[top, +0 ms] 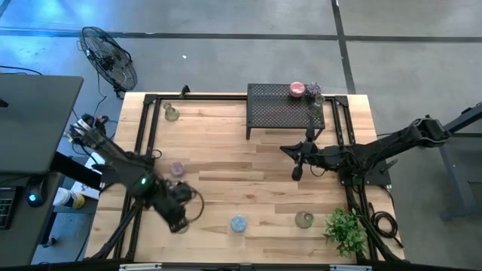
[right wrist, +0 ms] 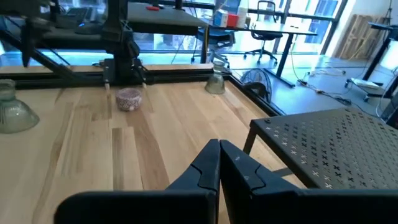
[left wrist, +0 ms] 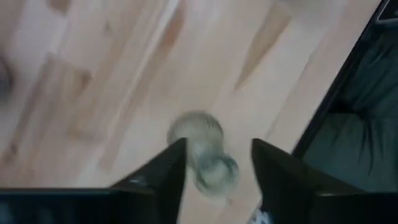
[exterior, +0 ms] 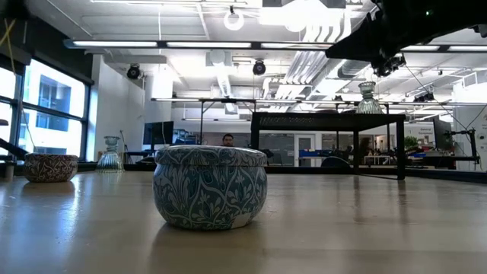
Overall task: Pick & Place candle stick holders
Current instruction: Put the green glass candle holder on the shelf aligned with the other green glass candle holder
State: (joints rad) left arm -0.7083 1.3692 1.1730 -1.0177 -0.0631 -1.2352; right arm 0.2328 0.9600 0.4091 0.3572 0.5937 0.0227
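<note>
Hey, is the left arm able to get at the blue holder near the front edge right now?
Probably yes. The left gripper hangs open near the front edge, and the blue holder sits just beside it on bare wood, with nothing between them. The right gripper is farther back, out of the way.

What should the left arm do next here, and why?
Probably lower the left gripper a little and close it on the pale glass holder. In its wrist view the fingers stand open with that holder between their tips, apparently not clamped; how high they are above the table is unclear. The right gripper waits shut beside the black shelf.
</note>
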